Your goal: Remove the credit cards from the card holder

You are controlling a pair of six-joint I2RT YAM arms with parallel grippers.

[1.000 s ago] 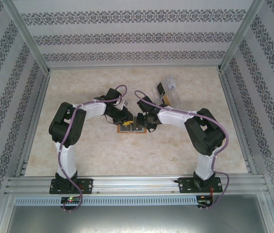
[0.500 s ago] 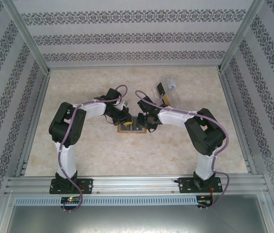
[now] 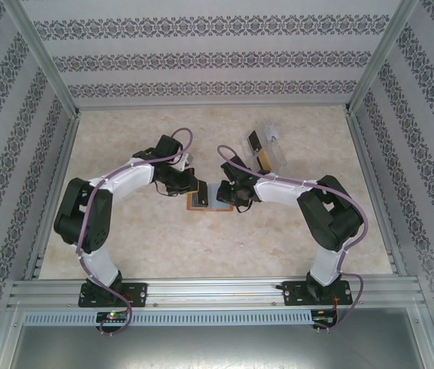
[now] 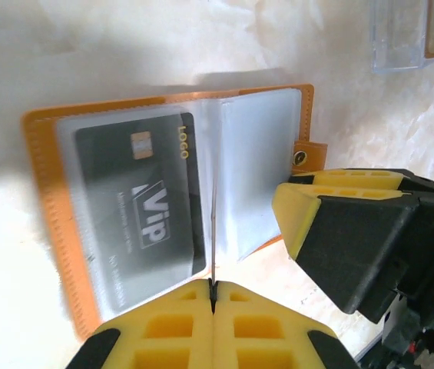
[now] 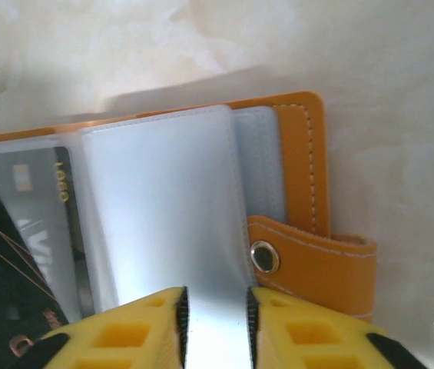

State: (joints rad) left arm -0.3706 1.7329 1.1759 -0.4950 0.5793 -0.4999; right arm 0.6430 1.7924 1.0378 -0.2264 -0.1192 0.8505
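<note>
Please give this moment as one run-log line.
left gripper: shut on thin edge-on sheet | right gripper: open over clear pocket leaf | orange booklet card holder: open, grey VIP plastic card in pocket

Top external: high, rear, looking down; wrist views: close, both on card holder [image 4: 240, 177]

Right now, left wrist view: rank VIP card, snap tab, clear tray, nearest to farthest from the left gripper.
From the left gripper, shut on an edge-on card:
1. VIP card, just up-left, in the card holder's left pocket.
2. snap tab, up-right on the holder's right edge.
3. clear tray, top-right corner, beyond the holder.
</note>
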